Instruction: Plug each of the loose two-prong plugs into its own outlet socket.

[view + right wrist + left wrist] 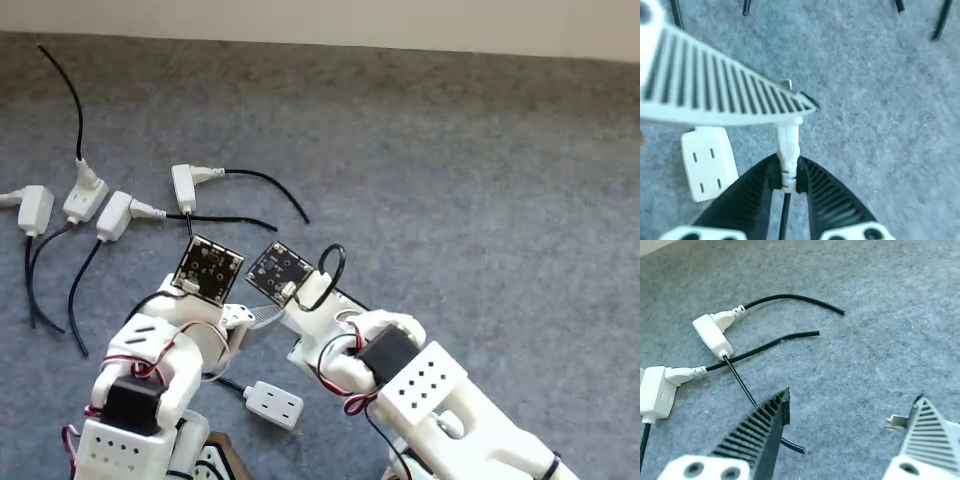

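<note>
White plug (788, 142) is pinched by its neck in my right gripper (787, 166), clenched tight, just beside the outlet socket (707, 162) on the grey carpet (880, 100). My left gripper (850, 415) hangs released, with plugged-in plugs lying beyond it.

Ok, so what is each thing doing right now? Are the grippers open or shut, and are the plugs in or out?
left gripper: open, holding nothing.
right gripper: shut on the loose plug.
loose plug: not in any socket.
outlet block: lying flat, the sockets that show are empty.
curved-cord plug: looks pushed into its white socket.
neighbour plug: looks pushed into its white socket.
</note>
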Robot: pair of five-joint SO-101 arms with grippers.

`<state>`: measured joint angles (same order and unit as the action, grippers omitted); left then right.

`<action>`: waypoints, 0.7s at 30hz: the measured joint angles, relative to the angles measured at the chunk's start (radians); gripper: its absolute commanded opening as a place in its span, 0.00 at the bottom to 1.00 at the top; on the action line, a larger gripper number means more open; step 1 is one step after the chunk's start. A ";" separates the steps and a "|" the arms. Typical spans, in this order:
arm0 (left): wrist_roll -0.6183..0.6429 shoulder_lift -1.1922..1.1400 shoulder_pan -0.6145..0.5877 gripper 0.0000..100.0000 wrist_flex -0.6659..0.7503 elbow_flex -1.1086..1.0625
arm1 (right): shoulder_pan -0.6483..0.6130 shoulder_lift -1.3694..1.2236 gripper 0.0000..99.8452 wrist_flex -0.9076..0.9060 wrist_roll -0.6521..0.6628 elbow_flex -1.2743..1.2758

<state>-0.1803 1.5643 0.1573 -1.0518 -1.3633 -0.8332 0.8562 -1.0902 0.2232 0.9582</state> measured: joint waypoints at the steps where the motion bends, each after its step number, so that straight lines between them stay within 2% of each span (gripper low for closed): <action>1: 0.000 0.000 0.000 0.37 0.002 -0.002 | 0.000 0.000 0.01 -0.037 0.009 -0.035; 8: 0.000 0.002 -0.002 0.37 0.005 -0.002 | 0.000 0.000 0.01 -0.201 0.026 -0.245; 21: 0.000 0.002 0.011 0.37 0.006 -0.015 | -0.002 0.000 0.01 -0.209 0.026 -0.279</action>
<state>-0.1803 1.5658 0.1680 -1.0457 -1.3786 -0.8347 0.8562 -1.2988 0.2493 0.6790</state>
